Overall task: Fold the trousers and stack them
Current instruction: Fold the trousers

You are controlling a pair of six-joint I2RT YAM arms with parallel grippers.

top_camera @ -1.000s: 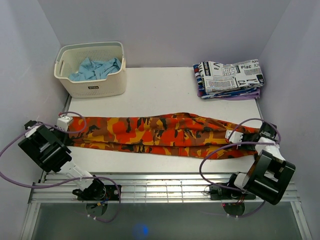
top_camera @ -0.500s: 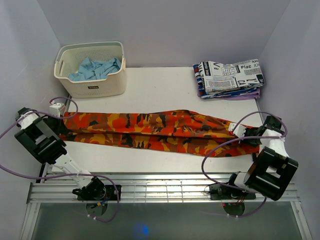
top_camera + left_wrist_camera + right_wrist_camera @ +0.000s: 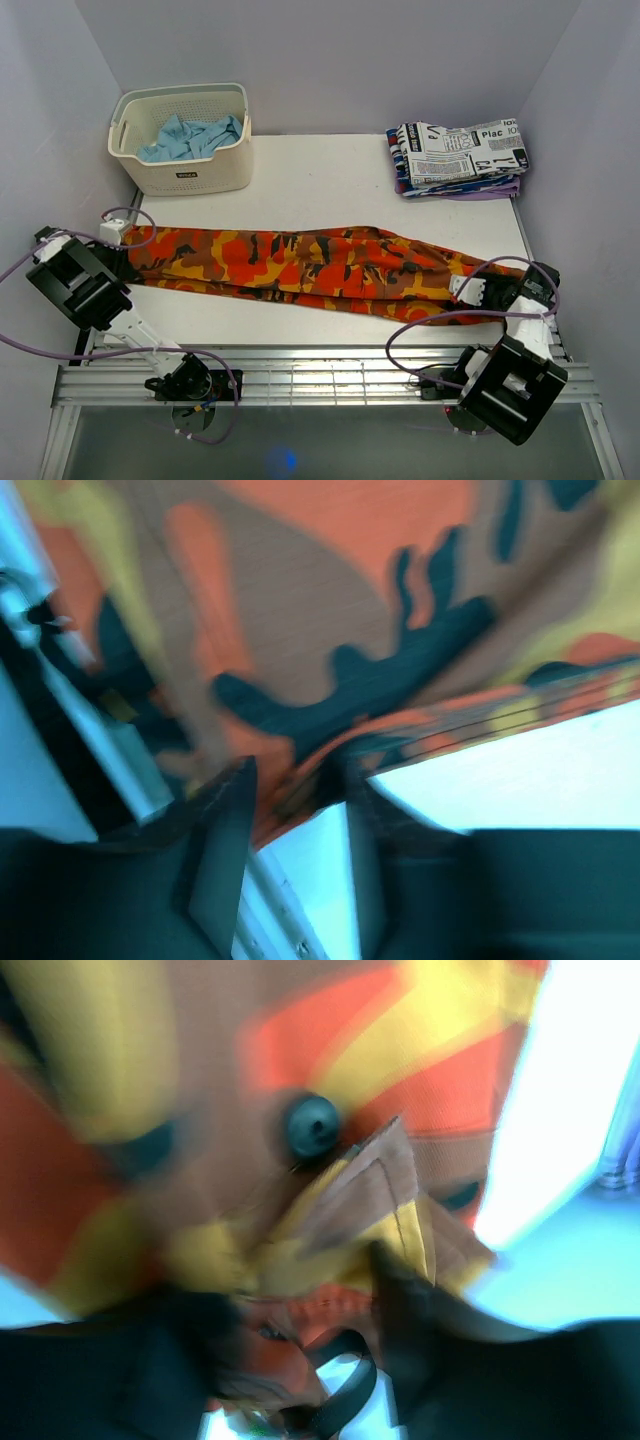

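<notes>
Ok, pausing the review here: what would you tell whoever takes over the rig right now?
Left claw: jaws parted at the left end of the trousers, cloth edge between them. The view is blurred, but it looks unclamped.
Right claw: jaws parted at the buttoned right end, cloth bunched between them.
Trousers: stretched in a long strip across the near side of the table.
Done: laid out lengthwise.
Left: fold crosswise, then probably stack them on the folded pile at the far right.
</notes>
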